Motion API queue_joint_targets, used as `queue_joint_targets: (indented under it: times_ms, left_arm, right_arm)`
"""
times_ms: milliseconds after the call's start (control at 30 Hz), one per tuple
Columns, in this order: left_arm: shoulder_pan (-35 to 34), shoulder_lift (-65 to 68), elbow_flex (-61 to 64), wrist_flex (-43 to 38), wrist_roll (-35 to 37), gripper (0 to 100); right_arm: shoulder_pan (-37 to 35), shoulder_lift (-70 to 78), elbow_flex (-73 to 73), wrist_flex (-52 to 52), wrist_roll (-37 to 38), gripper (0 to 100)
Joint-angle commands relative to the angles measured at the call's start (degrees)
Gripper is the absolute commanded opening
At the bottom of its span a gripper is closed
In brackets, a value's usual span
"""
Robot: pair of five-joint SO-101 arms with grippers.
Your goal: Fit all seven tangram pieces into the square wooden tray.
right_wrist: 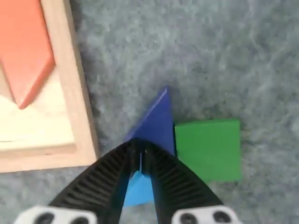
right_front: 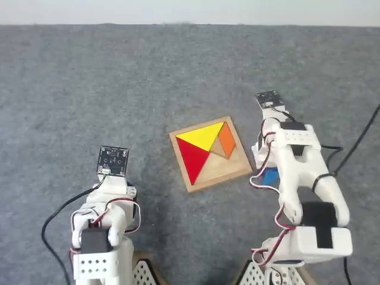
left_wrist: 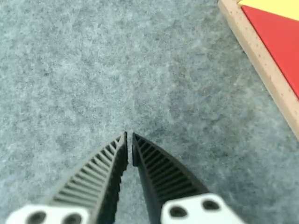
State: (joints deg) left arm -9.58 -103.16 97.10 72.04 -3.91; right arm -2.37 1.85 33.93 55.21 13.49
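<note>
Now the right gripper is closed on nothing above the blue triangle [right_wrist: 156, 121], just beside the wooden tray [right_wrist: 81, 107]. It should next push the tray's side to turn the tray straight. The left gripper [left_wrist: 129, 136] is closed on nothing, off the tray's other side.

The square wooden tray [right_front: 219, 178] lies flat, part filled: a yellow triangle [right_front: 202, 136], a red triangle [right_front: 193, 158] and an orange parallelogram [right_front: 227, 139] sit inside. Just outside the tray's orange-side rim are a blue triangle [right_wrist: 158, 119] and a green square [right_wrist: 210, 148], side by side.
</note>
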Motion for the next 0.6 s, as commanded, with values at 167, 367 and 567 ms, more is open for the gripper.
queue_joint_targets:
  times_ms: [167, 367, 567]
  left_arm:
    - [0.26, -0.97, -0.57, 0.18, -0.09, 2]
    - [0.26, -0.97, -0.57, 0.18, -0.09, 2]
    - [0.26, -0.97, -0.57, 0.18, -0.09, 2]
  right_arm:
    - [-8.92, 2.86, -1.67, 0.66, 1.14, 4.3]
    - [-13.14, 2.42, -0.44, 2.59, 1.41, 4.3]
    - [-14.73, -3.56, 2.64, 2.24, 1.41, 4.2]
